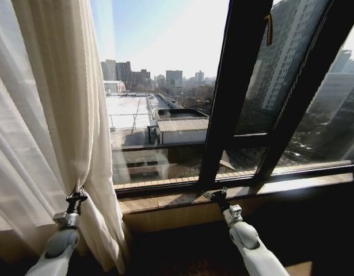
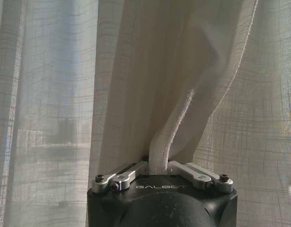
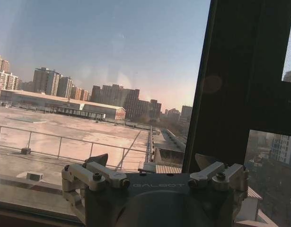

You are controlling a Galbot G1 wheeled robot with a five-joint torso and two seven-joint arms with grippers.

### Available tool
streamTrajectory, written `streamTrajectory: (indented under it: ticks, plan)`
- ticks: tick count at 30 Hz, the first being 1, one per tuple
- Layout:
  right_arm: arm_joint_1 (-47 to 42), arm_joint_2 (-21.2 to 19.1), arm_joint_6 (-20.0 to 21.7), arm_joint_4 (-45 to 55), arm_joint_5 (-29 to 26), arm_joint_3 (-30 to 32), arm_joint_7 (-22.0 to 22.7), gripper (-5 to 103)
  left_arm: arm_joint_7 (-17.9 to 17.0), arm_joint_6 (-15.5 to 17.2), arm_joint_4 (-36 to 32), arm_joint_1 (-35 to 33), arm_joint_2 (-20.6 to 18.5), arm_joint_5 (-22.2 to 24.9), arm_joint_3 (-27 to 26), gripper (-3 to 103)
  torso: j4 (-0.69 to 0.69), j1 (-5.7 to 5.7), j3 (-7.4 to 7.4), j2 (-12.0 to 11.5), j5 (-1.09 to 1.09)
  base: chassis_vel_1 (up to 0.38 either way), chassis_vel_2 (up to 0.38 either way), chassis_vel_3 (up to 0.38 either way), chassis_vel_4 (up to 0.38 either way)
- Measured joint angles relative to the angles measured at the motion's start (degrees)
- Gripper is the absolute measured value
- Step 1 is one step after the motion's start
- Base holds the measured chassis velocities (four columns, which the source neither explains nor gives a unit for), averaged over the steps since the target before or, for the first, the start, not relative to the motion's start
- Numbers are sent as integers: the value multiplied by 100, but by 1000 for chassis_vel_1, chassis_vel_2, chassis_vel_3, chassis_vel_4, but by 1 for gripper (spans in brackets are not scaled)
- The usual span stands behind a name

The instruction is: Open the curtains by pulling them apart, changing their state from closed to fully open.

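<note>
Sheer curtain drawn aside at a city-view window, seen from the head and both wrists. At far left, the curtains (image 1: 44, 115) hang as a cream, pleated, translucent panel bunched against the left side of the window; directly above the left gripper (image 1: 77, 195) the fabric narrows into a waist where it is gathered. The left gripper is pressed together on a folded hem of this cloth, and in the left wrist view the hemmed edge (image 2: 176, 127) rises straight out from between the closed fingers (image 2: 121, 177) of the left gripper (image 2: 157, 165), fanning wider with height. The weave is open enough to pass daylight, so the material is judged light, soft and compliant; it will crumple rather than resist, and a small pinch could slip if pulled sharply. The doubled hem and gathered pleats, where several layers stack, appear the firmest place to hold; single-layer cloth beside them would likely stretch or snag. To the right of the curtains the glass (image 1: 159, 86) is uncovered, then comes the dark window frame (image 1: 234, 86). The right gripper (image 1: 216, 196) sits low, just before the window sill (image 1: 165, 201), well apart from any fabric; in the right wrist view the right gripper (image 3: 154, 163) stands spread, fingers (image 3: 95, 172) empty, facing the pane.
</note>
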State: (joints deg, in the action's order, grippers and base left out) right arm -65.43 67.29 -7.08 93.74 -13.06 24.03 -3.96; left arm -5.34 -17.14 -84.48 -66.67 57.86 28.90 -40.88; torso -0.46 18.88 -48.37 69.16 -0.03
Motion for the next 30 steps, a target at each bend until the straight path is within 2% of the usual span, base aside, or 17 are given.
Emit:
streamTrajectory:
  ticks: [7,12,20,27,30]
  plan:
    - [0,-1,0,0,0,1,0,100,-248,33,457,182,-448,468,-322,0,-1,0,0,0,2,0,0,0,0]
    - [0,-1,0,0,0,0,0,100,-821,264,1090,474,-942,863,-625,0,0,0,0,0,-1,0,0,0,0]
    - [0,-1,0,0,0,1,0,100,-924,269,1881,628,-1448,1002,-830,0,1,0,0,0,1,0,0,0,0]
    - [0,-1,0,0,0,1,0,100,-937,266,1610,428,-1315,846,-894,0,1,0,0,0,1,0,0,0,0]
    - [0,-1,0,0,0,1,0,100,-891,188,873,83,-957,367,-981,0,-1,0,0,0,2,0,0,0,0]
